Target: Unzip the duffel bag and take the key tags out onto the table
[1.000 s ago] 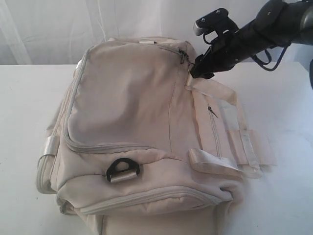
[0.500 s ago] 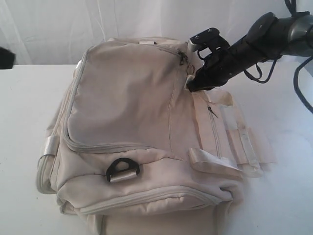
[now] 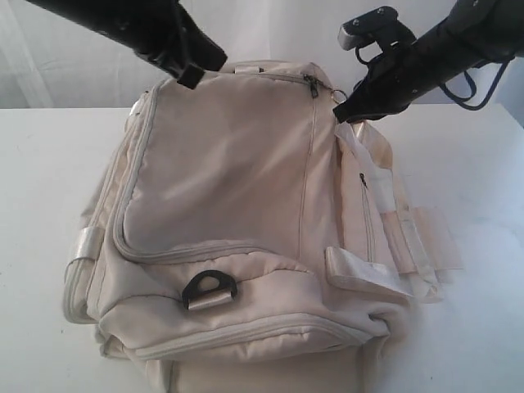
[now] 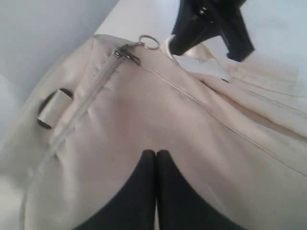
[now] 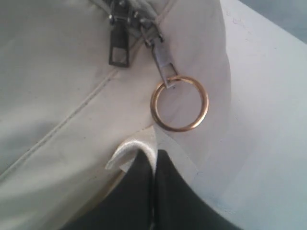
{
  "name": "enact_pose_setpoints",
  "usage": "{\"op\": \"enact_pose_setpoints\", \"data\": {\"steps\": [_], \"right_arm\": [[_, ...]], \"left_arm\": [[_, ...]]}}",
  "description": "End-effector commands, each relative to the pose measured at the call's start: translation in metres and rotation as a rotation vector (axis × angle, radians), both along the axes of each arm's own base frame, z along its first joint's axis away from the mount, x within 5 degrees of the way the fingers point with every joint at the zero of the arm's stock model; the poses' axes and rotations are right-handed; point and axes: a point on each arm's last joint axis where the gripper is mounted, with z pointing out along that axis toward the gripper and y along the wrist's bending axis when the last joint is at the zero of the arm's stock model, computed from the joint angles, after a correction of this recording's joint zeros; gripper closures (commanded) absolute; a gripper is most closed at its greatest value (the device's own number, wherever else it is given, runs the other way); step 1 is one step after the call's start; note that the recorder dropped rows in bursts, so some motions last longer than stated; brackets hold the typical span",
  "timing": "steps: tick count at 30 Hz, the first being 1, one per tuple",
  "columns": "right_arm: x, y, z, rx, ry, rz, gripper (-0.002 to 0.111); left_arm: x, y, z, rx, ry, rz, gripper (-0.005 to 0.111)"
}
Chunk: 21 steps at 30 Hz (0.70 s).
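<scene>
The cream duffel bag (image 3: 229, 180) lies zipped on the white table (image 3: 41, 205). My right gripper (image 3: 344, 115) is at its far right corner, shut on a fold of the pale webbing handle (image 5: 125, 152). Just beyond the tips (image 5: 154, 154) hang two grey zipper pulls (image 5: 119, 45), one carrying a brass ring (image 5: 180, 103). My left gripper (image 3: 190, 78) hovers at the far left corner, shut with nothing in it (image 4: 156, 153), above the bag's top panel (image 4: 168, 110). The key tags are hidden.
A black D-ring (image 3: 210, 286) sits on the bag's near end. A side pocket zipper (image 3: 364, 205) and the loose handle straps (image 3: 413, 246) lie on the right flank. White curtain runs behind the table.
My left arm has come in from the upper left to the bag's far corner. My right gripper has moved up and right with the handle, drawing the bag's top taut.
</scene>
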Motion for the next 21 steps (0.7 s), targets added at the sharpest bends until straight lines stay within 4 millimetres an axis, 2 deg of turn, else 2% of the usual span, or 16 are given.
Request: {"op": "enact_pose_setpoints", "data": {"steps": [1, 3, 5, 8, 11, 13, 16, 21], "right_arm": [[0.001, -0.005, 0.015, 0.015, -0.043, -0.022, 0.108], [0.0, -0.006, 0.018, 0.017, -0.051, -0.022, 0.108], [-0.001, -0.006, 0.022, 0.02, -0.057, -0.024, 0.108], [-0.004, -0.007, 0.029, 0.029, -0.066, -0.027, 0.108], [-0.006, -0.007, 0.035, 0.038, -0.073, -0.033, 0.108], [-0.007, -0.007, 0.037, 0.041, -0.073, -0.035, 0.108], [-0.007, -0.007, 0.038, 0.043, -0.074, -0.037, 0.108], [-0.007, -0.007, 0.038, 0.053, -0.066, -0.052, 0.108]], "left_arm": [[0.019, -0.032, -0.006, 0.004, -0.133, -0.013, 0.107], [0.027, -0.045, -0.013, 0.037, -0.211, -0.049, 0.106], [0.032, -0.057, -0.02, 0.107, -0.325, -0.127, 0.1], [0.041, -0.074, -0.035, 0.192, -0.456, -0.207, 0.08], [0.049, -0.086, -0.048, 0.189, -0.503, -0.167, 0.061], [0.052, -0.094, -0.055, 0.183, -0.524, -0.136, 0.053], [0.056, -0.103, -0.066, 0.184, -0.549, -0.102, 0.048], [0.063, -0.112, -0.08, 0.185, -0.576, -0.05, 0.048]]}}
